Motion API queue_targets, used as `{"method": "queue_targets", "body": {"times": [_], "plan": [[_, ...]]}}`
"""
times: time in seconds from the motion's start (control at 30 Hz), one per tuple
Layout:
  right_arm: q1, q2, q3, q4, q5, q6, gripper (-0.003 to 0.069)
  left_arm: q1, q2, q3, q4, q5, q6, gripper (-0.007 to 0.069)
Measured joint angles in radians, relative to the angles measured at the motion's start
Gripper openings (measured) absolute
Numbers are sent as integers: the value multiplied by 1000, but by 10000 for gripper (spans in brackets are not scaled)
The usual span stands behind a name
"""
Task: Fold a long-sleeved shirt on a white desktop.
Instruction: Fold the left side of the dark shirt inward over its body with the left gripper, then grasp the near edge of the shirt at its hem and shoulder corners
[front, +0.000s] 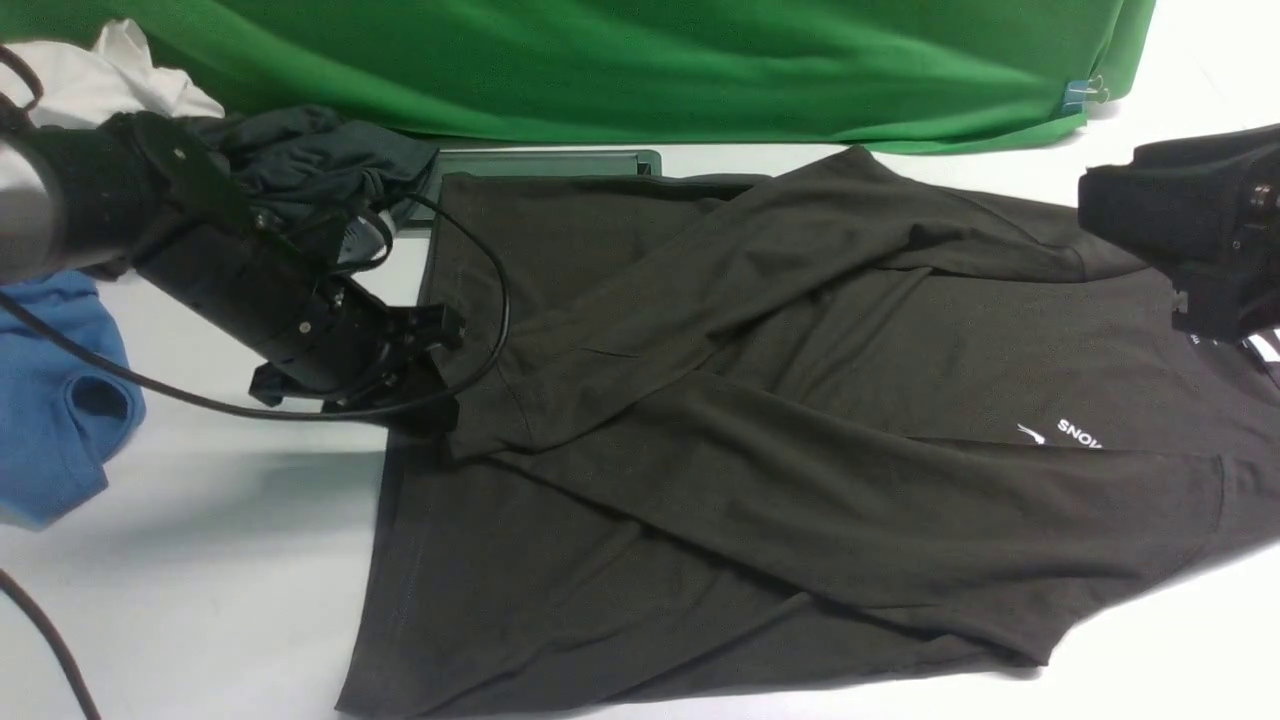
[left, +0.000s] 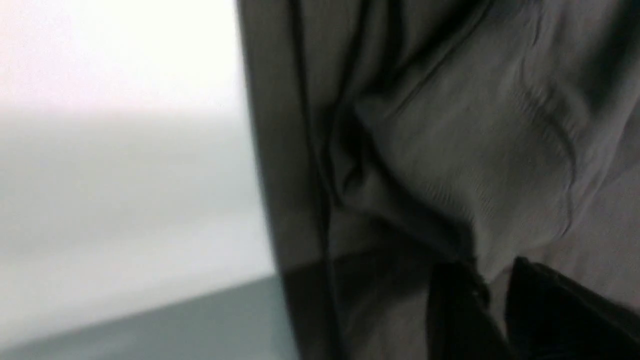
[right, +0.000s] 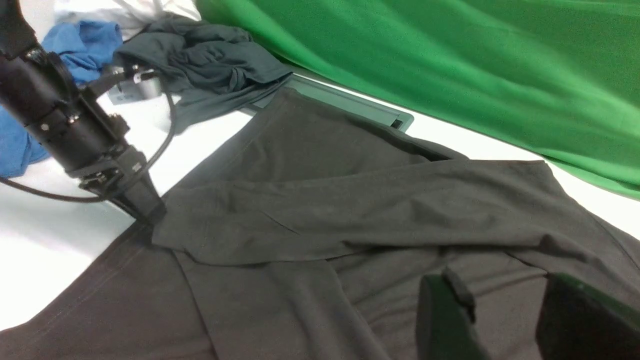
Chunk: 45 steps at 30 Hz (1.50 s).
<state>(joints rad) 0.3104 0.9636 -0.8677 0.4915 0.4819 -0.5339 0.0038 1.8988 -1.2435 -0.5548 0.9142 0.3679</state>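
**Front view.** We find the long-sleeved shirt (front: 800, 450) spread flat on the white desktop (front: 200, 560). The hem lies toward the robot's left and the collar end toward its right. Both sleeves are laid across the body, and the far hem corner reaches the cable hatch (front: 540, 160). The left gripper (front: 428, 385) sits at the cuff end of the upper sleeve, just beside the hem edge and against the cloth. A blue garment (front: 50, 420) and a charcoal garment (front: 300, 150) lie off to the left, apart from the work.

**Left wrist view.** The picture is blurred. The left gripper's fingers (left: 452, 310) stand a little apart, with a strip of knit showing in the gap. We cannot tell whether that strip is nipped or merely lies behind them.

**Right wrist view.** The right gripper (right: 505, 320) hangs over the chest end of the shirt. Its fingers (right: 445, 320) are partly open with nothing between them.

**Handling.** We judge the knit soft, light and limp (no risk of breakage). It will sag from any single hold, and the loose sleeves may slide off the body. Holds are best taken at the edges, meaning the hem corners and shoulder seams, pinching through every layer at once.
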Motion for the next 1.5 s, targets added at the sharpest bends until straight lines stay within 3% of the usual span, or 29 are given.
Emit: {"method": "queue_targets", "body": {"times": [0.3,0.5,0.67,0.83,1.03,1.2,1.33,1.5], "plan": [[0,0,0,-1,3,0,262,0,-193,74,180,106,-122,512],[0,8,0,-1,3,0,262,0,-377,338,191,59,-162,587],[0,53,0,-1,3,1,262,0,-473,527,136,37,-190,587],[0,96,0,-1,3,1,262,0,-496,653,69,-82,-223,587],[0,117,0,-1,3,2,262,0,-455,689,-15,-223,-224,587],[0,129,0,-1,3,3,262,0,-404,679,-80,-220,-154,579],[0,138,0,-1,7,3,262,0,-373,672,-154,-204,-35,527],[0,154,0,-24,99,0,262,1,-357,663,-177,-209,80,331]]}}
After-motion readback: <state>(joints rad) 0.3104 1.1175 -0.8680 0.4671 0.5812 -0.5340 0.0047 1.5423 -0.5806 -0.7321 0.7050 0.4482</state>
